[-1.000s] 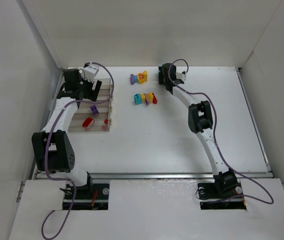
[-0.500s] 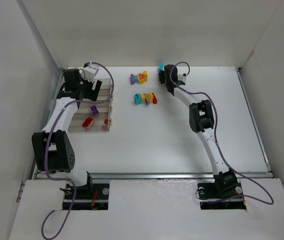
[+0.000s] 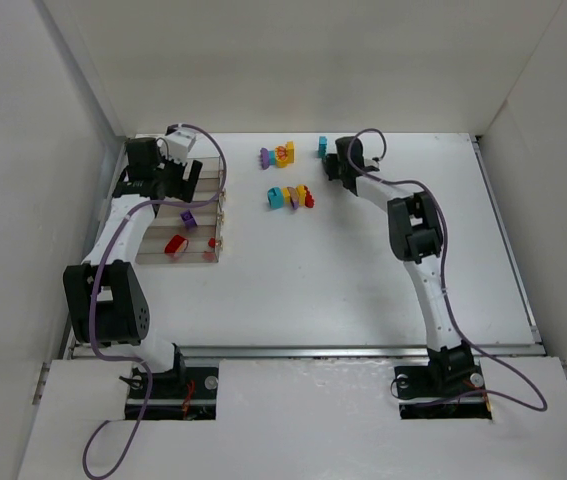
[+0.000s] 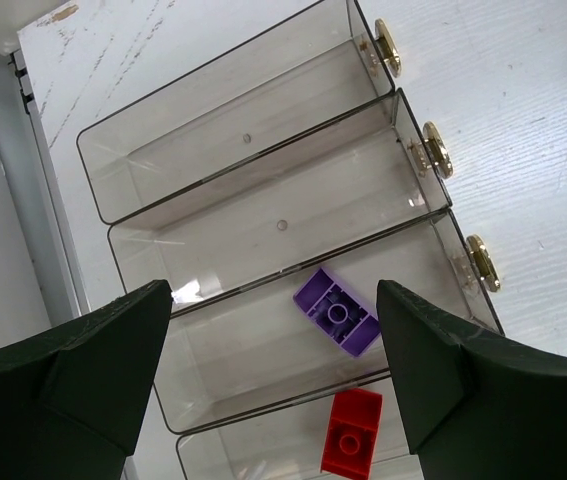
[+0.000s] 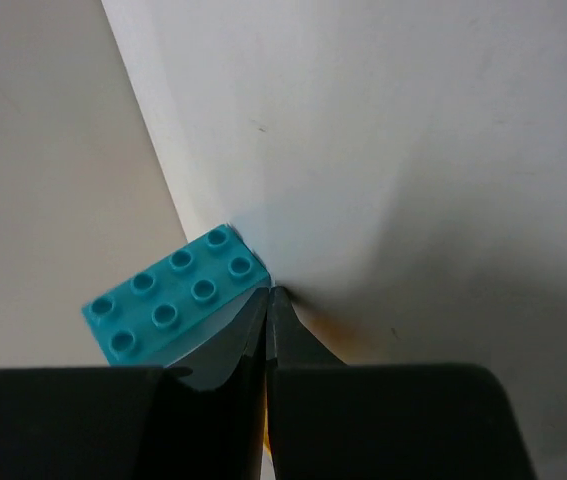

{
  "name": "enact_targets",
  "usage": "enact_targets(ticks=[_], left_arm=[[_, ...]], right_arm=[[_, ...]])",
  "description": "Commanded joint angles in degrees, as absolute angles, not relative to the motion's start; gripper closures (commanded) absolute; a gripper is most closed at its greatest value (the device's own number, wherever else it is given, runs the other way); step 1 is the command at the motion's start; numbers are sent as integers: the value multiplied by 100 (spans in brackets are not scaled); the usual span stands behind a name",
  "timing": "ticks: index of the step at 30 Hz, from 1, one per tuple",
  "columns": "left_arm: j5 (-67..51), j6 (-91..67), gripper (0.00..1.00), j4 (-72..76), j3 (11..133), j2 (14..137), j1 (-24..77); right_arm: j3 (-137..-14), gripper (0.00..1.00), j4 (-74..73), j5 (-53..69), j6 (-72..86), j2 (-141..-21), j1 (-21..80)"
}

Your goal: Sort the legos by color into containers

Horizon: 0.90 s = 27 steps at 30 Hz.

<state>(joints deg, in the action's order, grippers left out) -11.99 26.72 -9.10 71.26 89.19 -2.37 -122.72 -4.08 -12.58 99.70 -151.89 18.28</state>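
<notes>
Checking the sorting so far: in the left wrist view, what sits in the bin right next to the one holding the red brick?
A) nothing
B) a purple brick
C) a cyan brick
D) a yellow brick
B: the purple brick lies on the floor of the bin beside the one with the red brick.

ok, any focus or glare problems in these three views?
Left wrist: clear smoky plastic bins and small purple brick sharp, mild sheen on walls; left gripper's fingers dark, soft-edged. Right wrist: cyan-teal brick crisp to the studs; right gripper's shut fingers blurred, soft shadow around them. Top external: even diffuse light, no glare; loose bricks tiny.
</notes>
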Motion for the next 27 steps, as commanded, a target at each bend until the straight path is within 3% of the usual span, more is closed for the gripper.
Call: enact_targets(ticks=[1, 5, 9, 10, 12, 13, 15, 21, 27], left_arm=[[-1274, 2610, 19, -721, 7093, 8701, -272], [-1335, 2558, 19, -668, 7041, 8648, -272], [-1336, 2505, 19, -668, 7040, 8648, -272], [-1336, 2505, 19, -668, 7040, 8648, -272], [-1388, 2505, 19, -615, 7040, 8648, -272], [-1389, 2505, 19, -615, 7040, 8648, -272], [-1389, 2505, 19, -615, 7040, 8648, -272], [-1441, 2505, 19, -510, 7040, 8701, -272], [-1494, 2505, 19, -510, 7145, 8754, -272]], right_arm=[[-11822, 96, -677, -1178, 9731, -14661, 1697], [-11585, 96, -677, -871, 9274, -14406, 1644], [-11506, 80, -677, -537, 8649, -14160, 1644], [-11383, 65, -677, -536, 8518, -14072, 1644], [-11434, 48, -677, -780, 7755, -13913, 1644], [-11678, 27, -677, -878, 7404, -13861, 1644], [-12100, 3, -1008, -1071, 6466, -13982, 1644], [-14289, 0, -1633, -1256, 5019, -15010, 1644], [-14317, 0, -1170, -1257, 5561, -15371, 1644]])
